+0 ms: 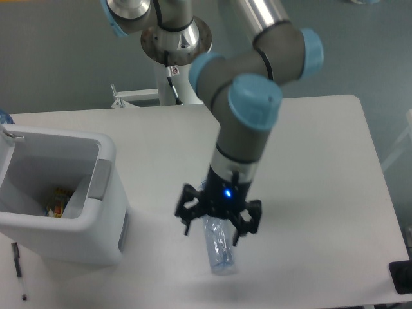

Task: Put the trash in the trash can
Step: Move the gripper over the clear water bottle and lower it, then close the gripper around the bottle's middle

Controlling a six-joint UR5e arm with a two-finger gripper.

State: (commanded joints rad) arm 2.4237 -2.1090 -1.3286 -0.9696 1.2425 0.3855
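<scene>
The crushed clear bluish plastic bottle (219, 250) lies on the white table (309, 167), front centre, its far end under the gripper. My gripper (215, 230) hangs at a slant over that end with its jaws spread open on either side of the bottle; I cannot tell whether the fingers touch it. The trash can (103, 151), a large white rectangular bin with a grey handle recess, stands at the left, well apart from the gripper. The white packet does not show clearly; something pale and a colourful scrap (56, 202) lie at the bottom of the bin.
A thin black pen (19, 270) lies on the table in front of the bin at the front left. The robot's base mount (175, 40) stands at the table's back edge. A dark object (402, 278) sits at the front right corner.
</scene>
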